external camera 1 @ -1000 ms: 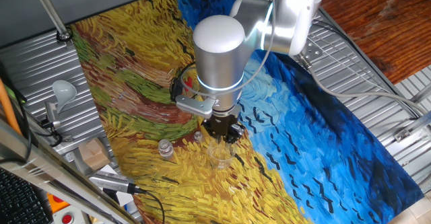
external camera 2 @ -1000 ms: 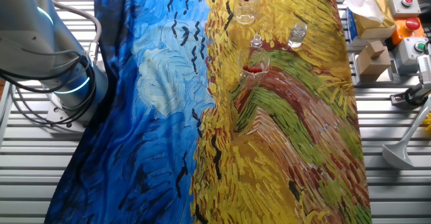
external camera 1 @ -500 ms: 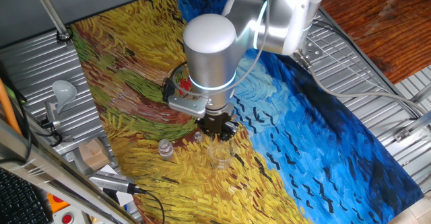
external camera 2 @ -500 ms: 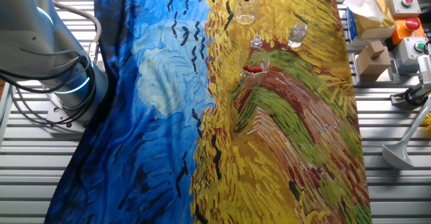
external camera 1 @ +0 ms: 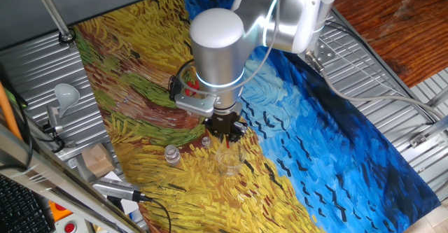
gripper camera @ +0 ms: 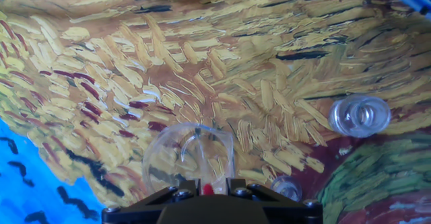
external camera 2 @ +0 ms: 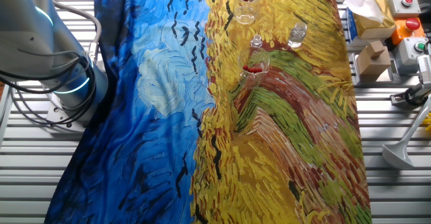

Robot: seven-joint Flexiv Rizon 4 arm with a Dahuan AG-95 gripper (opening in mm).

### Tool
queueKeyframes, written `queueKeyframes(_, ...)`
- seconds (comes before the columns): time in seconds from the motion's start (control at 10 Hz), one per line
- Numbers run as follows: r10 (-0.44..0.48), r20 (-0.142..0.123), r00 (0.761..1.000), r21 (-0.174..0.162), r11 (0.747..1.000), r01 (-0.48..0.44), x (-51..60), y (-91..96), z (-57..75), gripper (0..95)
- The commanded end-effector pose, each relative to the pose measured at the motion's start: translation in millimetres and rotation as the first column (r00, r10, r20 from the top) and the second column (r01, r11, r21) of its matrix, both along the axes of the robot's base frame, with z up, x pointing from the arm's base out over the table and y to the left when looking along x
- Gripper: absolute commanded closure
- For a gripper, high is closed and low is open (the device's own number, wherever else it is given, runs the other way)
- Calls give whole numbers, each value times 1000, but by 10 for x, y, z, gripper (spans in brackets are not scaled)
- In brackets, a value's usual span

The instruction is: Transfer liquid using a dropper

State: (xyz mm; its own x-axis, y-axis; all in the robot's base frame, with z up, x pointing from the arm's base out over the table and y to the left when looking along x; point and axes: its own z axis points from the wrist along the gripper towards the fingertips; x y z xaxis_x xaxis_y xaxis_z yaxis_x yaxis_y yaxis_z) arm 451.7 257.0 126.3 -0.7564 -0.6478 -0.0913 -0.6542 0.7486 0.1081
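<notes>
Dropper (gripper camera: 204,163) first: I see its thin clear stem hanging straight down from my tool (gripper camera: 210,192), with a red speck of its bulb showing between the fingers at the bottom edge of the hand view, so I read the tool as clenched on the bulb end. I'd judge the thing very light, the stem brittle and slick, the bulb soft, so the bulb or the neck just under it is the only sensible place to hold, and any extra squeeze there will push liquid or air out. The tip sits over the mouth of the clear beaker (gripper camera: 189,158), directly beneath the tool; whether it reaches inside I cannot tell. Just beyond, a tiny clear vial (gripper camera: 288,188) stands near the beaker, and farther right a larger clear bottle (gripper camera: 359,115) stands apart on the painted cloth covering the worktop (gripper camera: 222,62). From the fixed side, the arm (external camera 1: 217,47) stands nearly vertical, wrist pointed straight down, the tool poised above the beaker. Farther back, a glass holding spare red-bulbed droppers (external camera 2: 254,67) stands on the cloth.
</notes>
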Motion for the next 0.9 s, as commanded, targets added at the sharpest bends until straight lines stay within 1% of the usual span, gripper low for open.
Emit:
queueKeyframes(0.1, 2, 1, 1000, 2, 1000, -2, -7, 1, -13, 760)
queueKeyframes(0.5, 0, 6, 1000, 1, 1000, 0, -62, -1, -68, 760)
queueKeyframes(0.9, 6, 10, 1000, 1, 1000, -6, -71, -3, -81, 760)
